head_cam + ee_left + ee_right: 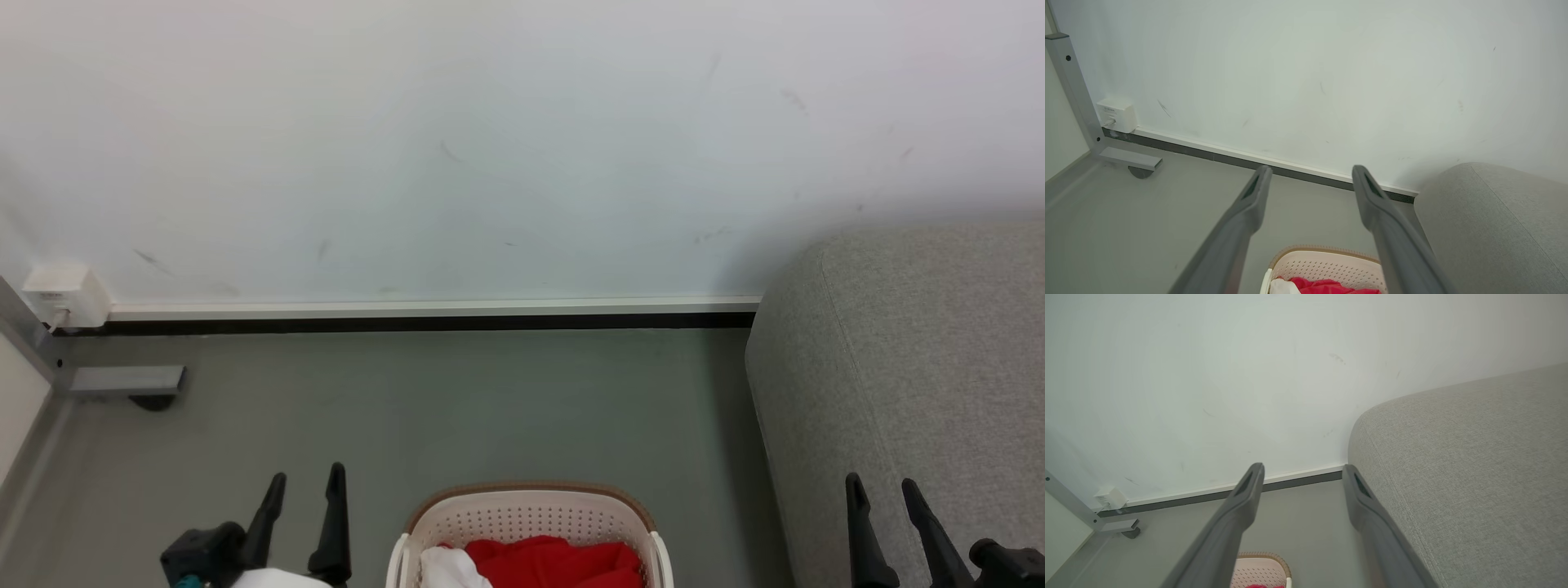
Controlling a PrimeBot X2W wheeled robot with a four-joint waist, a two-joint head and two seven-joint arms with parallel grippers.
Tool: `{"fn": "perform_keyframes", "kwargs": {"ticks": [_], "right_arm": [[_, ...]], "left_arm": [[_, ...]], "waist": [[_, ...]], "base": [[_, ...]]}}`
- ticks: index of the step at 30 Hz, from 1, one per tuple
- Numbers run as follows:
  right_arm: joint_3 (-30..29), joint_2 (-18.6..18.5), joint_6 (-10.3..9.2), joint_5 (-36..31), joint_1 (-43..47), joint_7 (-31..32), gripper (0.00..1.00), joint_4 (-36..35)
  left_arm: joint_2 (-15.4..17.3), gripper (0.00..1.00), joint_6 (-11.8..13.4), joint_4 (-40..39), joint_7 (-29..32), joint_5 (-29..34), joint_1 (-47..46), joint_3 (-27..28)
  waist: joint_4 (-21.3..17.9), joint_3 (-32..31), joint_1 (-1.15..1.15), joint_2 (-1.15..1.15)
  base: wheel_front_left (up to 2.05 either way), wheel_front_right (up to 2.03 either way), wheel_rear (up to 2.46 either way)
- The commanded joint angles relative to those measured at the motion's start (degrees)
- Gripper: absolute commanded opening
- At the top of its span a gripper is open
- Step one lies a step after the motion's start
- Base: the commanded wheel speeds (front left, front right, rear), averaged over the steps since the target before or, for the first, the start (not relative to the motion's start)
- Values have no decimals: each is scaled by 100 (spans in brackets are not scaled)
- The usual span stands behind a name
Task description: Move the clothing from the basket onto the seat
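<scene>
- Two grippers are seen at the bottom of the head view. The left gripper (307, 474) is at lower left and the right gripper (882, 482) at lower right. Both have their fingers spread apart, with nothing held.
- The clothing (555, 563), red with a white bit on its left, is piled in the basket (531, 488) at bottom centre. So nothing's been shifted yet, by the look of it.
- The basket is parked on the grey floor (457, 408) between the two grippers. In the frame the left one is placed nearer to it, while the right one is hung over the edge of the seat (914, 367), which takes up the right side.
- The bit that matters: in both wrist views the basket is tucked at the bottom edge, and the fingers are aimed past it at the wall (490, 147). A drop down and back toward the pile is probably needed first.
- The pile's long axis can't be told, since the basket is cut off by the frame.
</scene>
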Motion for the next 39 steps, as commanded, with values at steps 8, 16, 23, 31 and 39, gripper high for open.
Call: {"fn": "perform_keyframes", "kwargs": {"ticks": [8, 16, 23, 31, 39], "right_arm": [[29, 18, -10, -313, 87, -140, 100, -35], [73, 23, -11, -610, 92, -222, 100, -8], [11, 32, -11, -775, 95, -303, 100, 53], [-56, 39, -12, -896, 133, -347, 100, 113], [-98, 45, -12, -901, 135, -347, 100, 113]], "left_arm": [[26, 100, -249, 20, -140, 403, 104, 75], [16, 100, -271, 117, -227, 717, 57, 77], [15, 100, -310, 179, -301, 926, 39, -4], [17, 100, -369, 301, -344, 967, 37, -95], [16, 100, -371, 348, -340, 883, 47, -132]], "waist": [[-14, -7, 0, 0], [-14, 6, 0, 0], [-16, 7, 0, 0], [-33, -3, 0, 0], [-56, -15, 0, 0]], "base": [[0, 0, 0], [0, 0, 0], [0, 0, 0], [0, 0, 0], [0, 0, 0]]}}
